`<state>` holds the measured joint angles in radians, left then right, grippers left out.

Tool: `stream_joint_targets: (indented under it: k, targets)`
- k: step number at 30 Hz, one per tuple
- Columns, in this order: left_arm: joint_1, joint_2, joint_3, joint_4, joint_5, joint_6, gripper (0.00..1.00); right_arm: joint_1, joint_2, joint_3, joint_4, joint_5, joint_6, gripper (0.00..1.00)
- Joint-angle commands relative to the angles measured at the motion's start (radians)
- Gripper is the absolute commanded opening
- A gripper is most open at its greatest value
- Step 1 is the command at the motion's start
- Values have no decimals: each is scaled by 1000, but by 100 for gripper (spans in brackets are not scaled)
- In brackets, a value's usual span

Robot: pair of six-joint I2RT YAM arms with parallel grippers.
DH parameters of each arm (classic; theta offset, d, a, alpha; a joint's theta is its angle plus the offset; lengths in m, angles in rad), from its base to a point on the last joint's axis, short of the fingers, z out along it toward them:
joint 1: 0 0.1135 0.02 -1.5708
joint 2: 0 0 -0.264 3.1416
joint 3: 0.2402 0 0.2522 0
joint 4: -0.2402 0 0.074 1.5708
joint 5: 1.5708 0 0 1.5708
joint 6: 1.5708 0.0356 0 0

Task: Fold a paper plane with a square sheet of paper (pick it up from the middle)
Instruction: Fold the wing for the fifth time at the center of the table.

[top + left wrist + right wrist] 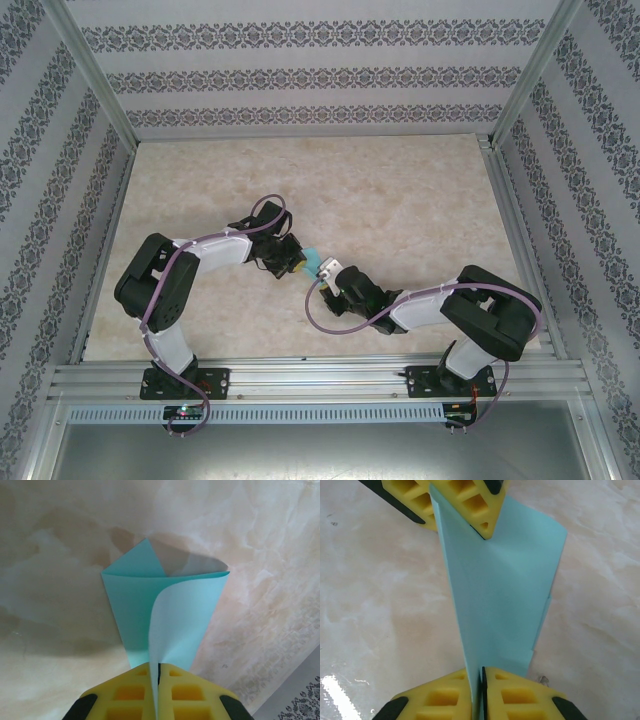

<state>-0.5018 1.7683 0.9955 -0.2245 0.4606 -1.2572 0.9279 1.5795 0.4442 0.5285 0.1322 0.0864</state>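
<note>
Teal paper (pixel 500 590) hangs pinched above tabletop (pixel 60 630), left fingers (pixel 130 695) and right fingers (pixel 445 700) both clamped on it; opposing pull could tear it.

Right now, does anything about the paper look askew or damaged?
The folded paper, pinched between left gripper and right gripper, is not flat: in the left wrist view one layer bows open, and in the right wrist view its edges sit stepped at lower right. No tears visible.
</note>
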Motion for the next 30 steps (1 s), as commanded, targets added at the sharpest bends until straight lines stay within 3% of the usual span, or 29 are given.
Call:
stream_joint_targets:
  k: [1,5,9,12,14,19,23,30]
  targets:
    - [11,-9,22,-32,15,22,2,11,-9,16,-18,36,-11,9]
    - [12,-13,25,-45,9,31,5,11,-8,17,-18,22,11,3]
    - [15,-37,20,-67,-24,50,16,-6,-7,17,-17,-20,70,0]
    - [22,-73,15,-105,-72,69,26,-50,-9,17,-13,-126,159,0]
    - [26,-112,6,-137,-123,87,41,-86,-10,15,-3,-206,228,0]
    - [28,-235,-22,-211,-270,141,60,-133,-7,16,7,-315,332,0]
    - [31,-288,-43,-222,-306,158,62,-159,2,28,-7,-361,368,0]
    - [30,-257,-41,-207,-260,162,62,-208,66,65,-26,-474,441,0]
